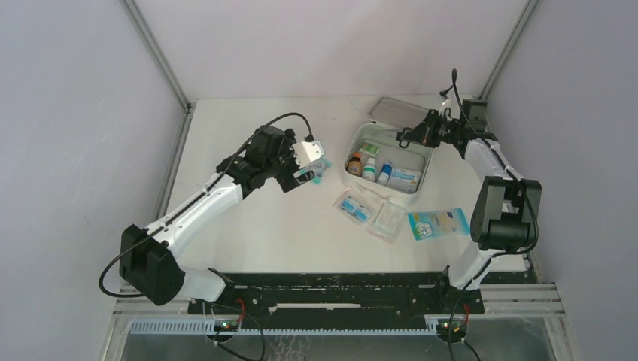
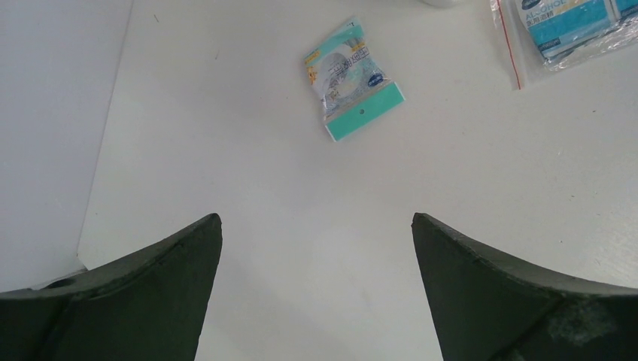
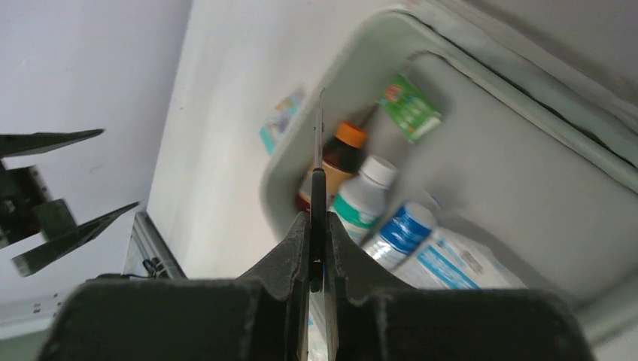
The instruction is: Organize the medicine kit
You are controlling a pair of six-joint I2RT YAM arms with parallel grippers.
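The medicine kit (image 1: 352, 150) lies open at the back right, its lid (image 1: 397, 111) folded back; it holds bottles, a green box and a blue-white box. In the right wrist view its grey wall (image 3: 511, 165) rises behind a brown orange-capped bottle (image 3: 342, 150) and a white bottle (image 3: 361, 199). My right gripper (image 1: 410, 137) hovers over the kit's far edge, shut (image 3: 319, 218) on a thin flat dark item seen edge-on. My left gripper (image 1: 303, 177) is open and empty (image 2: 316, 218) above the table, short of a small teal packet (image 2: 352, 79).
Two clear plastic packets (image 1: 353, 204) (image 1: 389, 220) and a blue-green packet (image 1: 438, 223) lie in front of the kit. A clear packet of alcohol pads (image 2: 572, 26) shows at the left wrist view's top right. Walls enclose the table on three sides.
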